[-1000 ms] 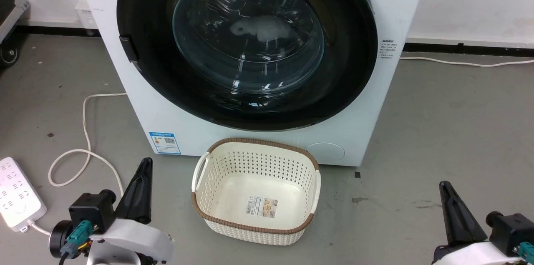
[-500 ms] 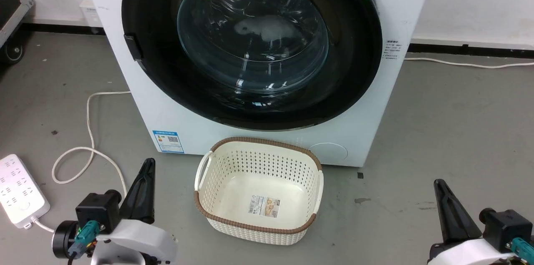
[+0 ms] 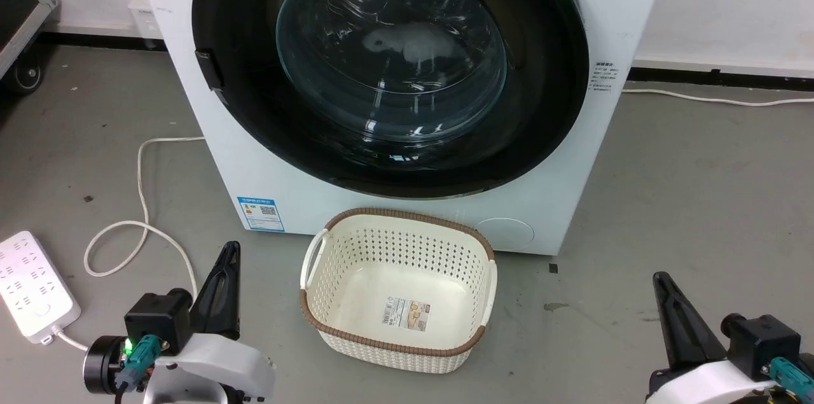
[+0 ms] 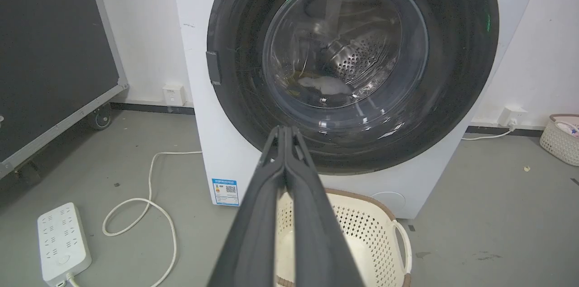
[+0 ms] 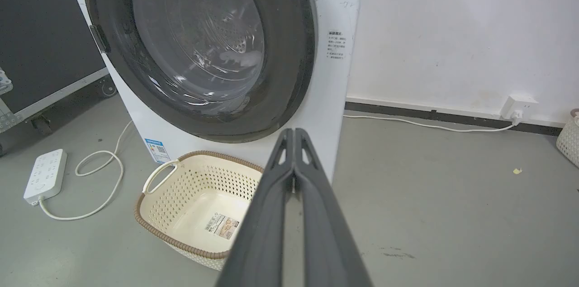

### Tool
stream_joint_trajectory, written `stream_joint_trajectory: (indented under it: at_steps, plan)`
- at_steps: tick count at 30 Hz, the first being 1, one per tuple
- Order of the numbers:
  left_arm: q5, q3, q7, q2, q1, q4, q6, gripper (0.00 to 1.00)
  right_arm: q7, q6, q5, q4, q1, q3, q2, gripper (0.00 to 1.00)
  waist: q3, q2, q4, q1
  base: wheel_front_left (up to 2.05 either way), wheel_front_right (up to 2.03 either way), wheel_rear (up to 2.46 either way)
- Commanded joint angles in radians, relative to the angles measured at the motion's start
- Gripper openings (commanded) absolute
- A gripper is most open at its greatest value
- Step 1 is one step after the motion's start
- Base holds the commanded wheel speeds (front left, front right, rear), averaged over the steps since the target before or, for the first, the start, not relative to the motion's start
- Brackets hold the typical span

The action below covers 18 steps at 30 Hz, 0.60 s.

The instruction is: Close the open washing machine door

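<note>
The washing machine door (image 3: 391, 54) is a wide black-rimmed round door with a bulging glass bowl. It lies flat against the front of the white machine (image 3: 617, 3), and a pale item shows through the glass. The door (image 4: 346, 47) looks flush in the left wrist view too, and so does the door (image 5: 199, 38) in the right wrist view. My left gripper (image 3: 230, 248) is low at the lower left, shut and holding nothing. My right gripper (image 3: 661, 278) is low at the lower right, shut and holding nothing. Both are well short of the door.
A cream perforated basket (image 3: 407, 216) with a brown rim stands on the floor right under the door. A white power strip (image 3: 32, 283) and its looping cable (image 3: 140, 200) lie at the left. A black wheeled case (image 4: 49, 52) stands far left. A second basket (image 4: 561, 138) sits far right.
The whole head picture has drifted slightly right, so the camera moved. The door stays flat against the machine and both grippers stay shut.
</note>
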Motion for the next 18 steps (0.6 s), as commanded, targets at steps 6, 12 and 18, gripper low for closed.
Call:
stream_joint_trajectory:
  at_steps: [6, 12, 18]
  plan:
    - [0.043, 0.022, 0.014, -0.025, 0.018, -0.003, -0.015, 0.00, 0.007, 0.000, -0.013, 0.008, -0.025, 0.009, -0.001, 0.00, 0.000, 0.0000, 0.005, 0.0000, 0.00, 0.00, 0.00]
    - [0.067, 0.033, 0.022, -0.040, 0.020, -0.004, -0.020, 0.00, 0.011, 0.000, -0.018, 0.010, -0.029, 0.013, -0.001, 0.00, 0.001, 0.0000, 0.008, 0.0000, 0.00, 0.00, 0.00]
    - [0.095, 0.046, 0.031, -0.058, 0.023, -0.004, -0.027, 0.00, 0.016, 0.000, -0.025, 0.013, -0.034, 0.018, -0.001, 0.00, 0.001, 0.0000, 0.013, 0.0000, 0.00, 0.00, 0.00]
